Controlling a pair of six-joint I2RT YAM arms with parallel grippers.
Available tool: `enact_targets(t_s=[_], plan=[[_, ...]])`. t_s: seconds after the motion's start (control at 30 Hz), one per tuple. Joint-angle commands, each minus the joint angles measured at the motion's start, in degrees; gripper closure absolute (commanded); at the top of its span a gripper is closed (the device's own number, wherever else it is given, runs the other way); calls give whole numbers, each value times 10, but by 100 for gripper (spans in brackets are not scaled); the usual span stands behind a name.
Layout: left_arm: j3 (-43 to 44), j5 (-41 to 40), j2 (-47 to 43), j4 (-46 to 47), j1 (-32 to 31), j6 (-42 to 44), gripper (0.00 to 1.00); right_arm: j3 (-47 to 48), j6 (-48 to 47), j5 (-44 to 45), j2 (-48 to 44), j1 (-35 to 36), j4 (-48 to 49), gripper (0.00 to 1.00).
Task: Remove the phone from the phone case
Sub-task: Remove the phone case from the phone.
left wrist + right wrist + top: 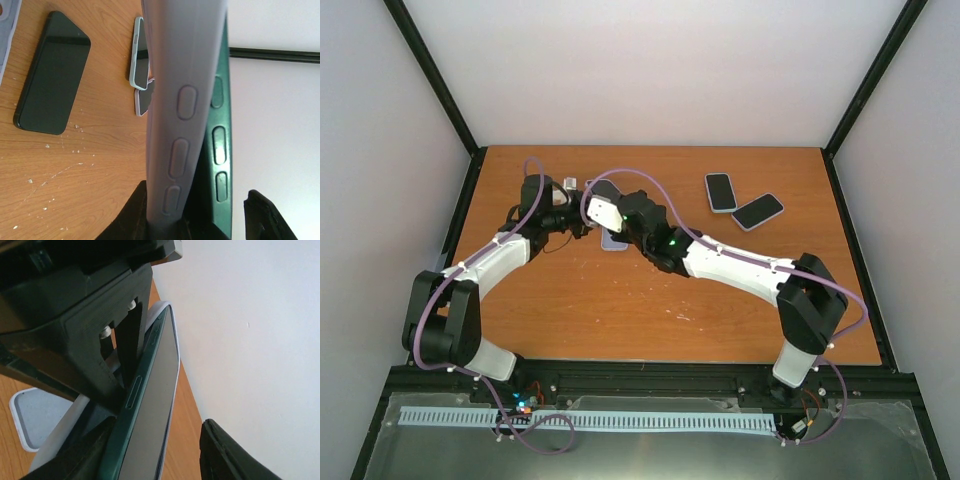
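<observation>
The lavender phone case (182, 100) and the dark green phone (221, 140) are held edge-on above the table between both arms. The phone has parted from the case at the near end, with a dark gap between them. My left gripper (197, 220) is closed on the case only; one finger (127, 215) presses the case, and the other (265, 217) is in the gap between case and phone. My right gripper (155, 460) is open: the phone (145, 430) lies against one finger (75, 460), far from the other (225, 455). In the top view the grippers meet (588, 208).
A dark phone (50, 75) lies flat on the table near the grippers. Two phones in light cases (720, 192) (757, 211) lie at the back right. A light-rimmed case or phone (30, 422) lies below the grippers. White walls enclose the table.
</observation>
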Motion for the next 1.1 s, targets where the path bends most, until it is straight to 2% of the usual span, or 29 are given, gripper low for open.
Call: enact_targets(t_s=[0.0, 0.07, 0.23, 0.27, 1.07], plan=[[10, 69, -39, 41, -10, -3, 99, -6, -21, 58, 23, -11, 23, 58], [9, 66, -41, 39, -10, -1, 99, -3, -24, 61, 18, -10, 22, 63], [8, 49, -39, 25, -9, 6, 99, 24, -17, 58, 1, -10, -3, 93], [8, 46, -38, 23, -9, 8, 99, 30, -14, 59, -2, -11, -12, 97], [1, -52, -39, -49, -1, 98, 99, 146, 117, -14, -82, -35, -154, 97]])
